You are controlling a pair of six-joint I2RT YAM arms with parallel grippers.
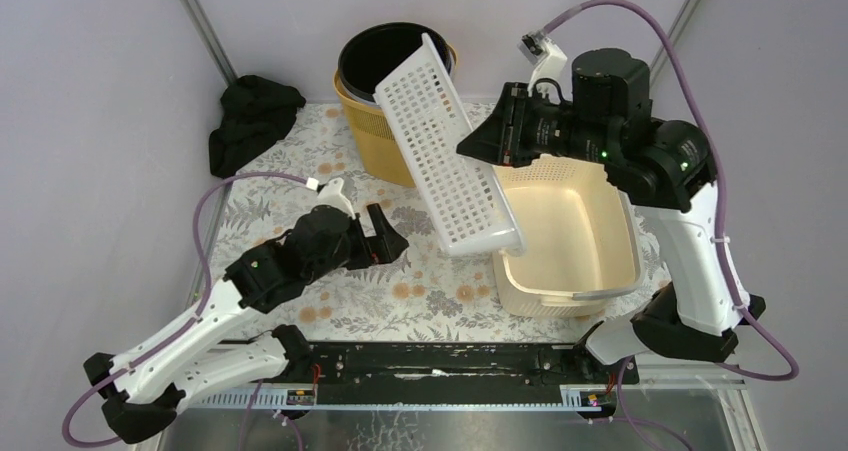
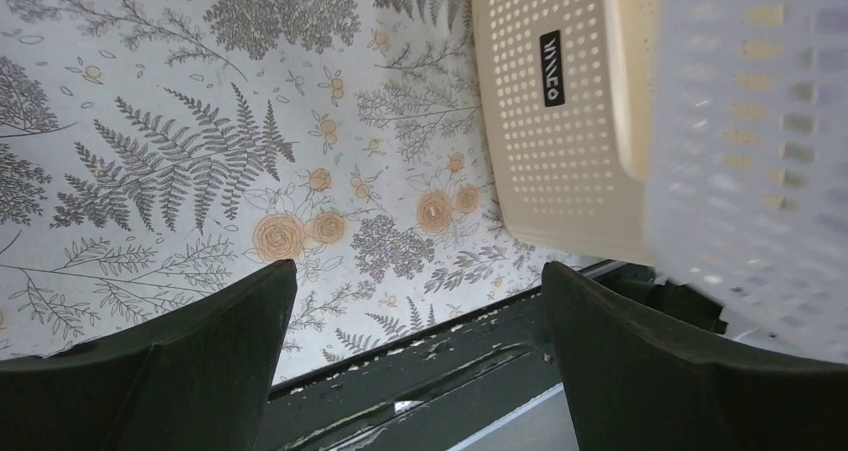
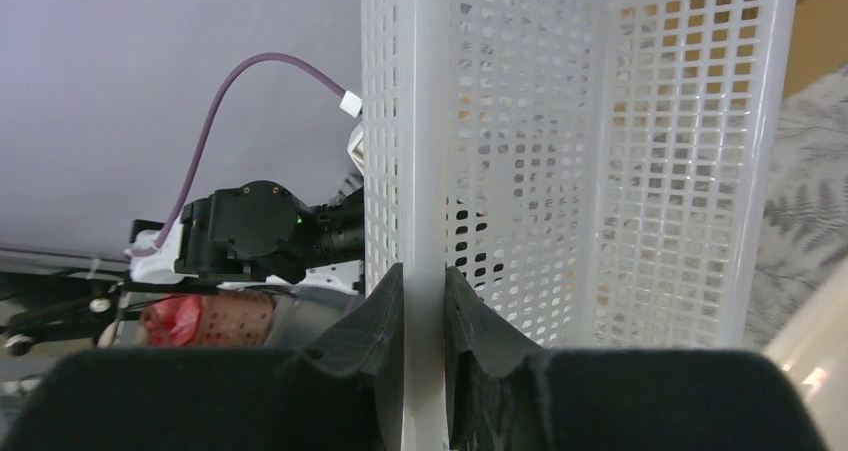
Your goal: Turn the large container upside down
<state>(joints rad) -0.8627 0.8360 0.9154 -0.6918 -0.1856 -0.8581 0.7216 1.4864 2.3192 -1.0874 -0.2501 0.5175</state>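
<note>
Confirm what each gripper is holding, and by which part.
Right gripper: the white perforated plastic basket, pinched at the rim of a side wall, one finger inside, one outside. Left gripper: open, holding nothing.

three baskets (image 1: pixel 452 166) (image 1: pixel 570 241) (image 1: pixel 372 131), one bucket (image 1: pixel 385 56), one cloth (image 1: pixel 250 121)
</note>
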